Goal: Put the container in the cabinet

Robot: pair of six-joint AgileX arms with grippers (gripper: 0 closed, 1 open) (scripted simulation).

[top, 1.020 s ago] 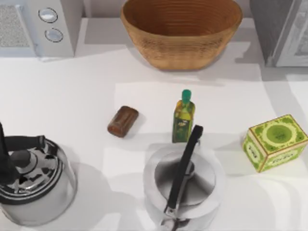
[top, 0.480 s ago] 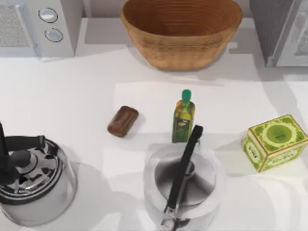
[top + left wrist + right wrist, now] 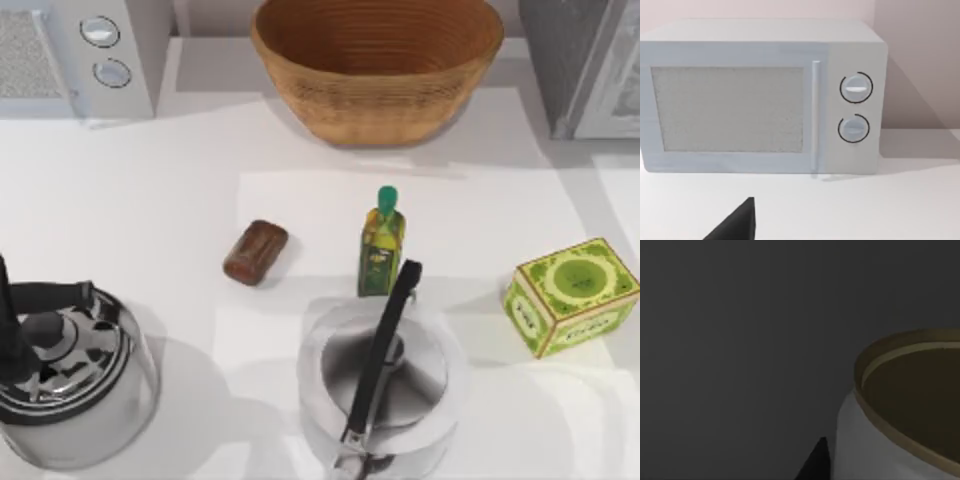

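- The left gripper point(image 3: 737, 225) is parked facing the microwave point(image 3: 70, 55) at 10 o'clock; its opening cannot be told.
- Two kettles, at 8 o'clock point(image 3: 65, 375) and at 6 o'clock point(image 3: 385, 385), a brown block point(image 3: 256, 252), a basket point(image 3: 375, 100) at 12 o'clock and a bottle point(image 3: 381, 245) are spread over the counter point(image 3: 150, 200).
- A green box point(image 3: 570, 295) lies at 4 o'clock, below the cabinet point(image 3: 580, 60) at 2 o'clock, and could be brushed on a low retreat.
- The container point(image 3: 875, 450) is seen just beside the right gripper point(image 3: 815, 462), against a dark grey surface, judged to be the cabinet; whether it is gripped cannot be told.
- If it is released tilted or near an edge, it could be tipped out.
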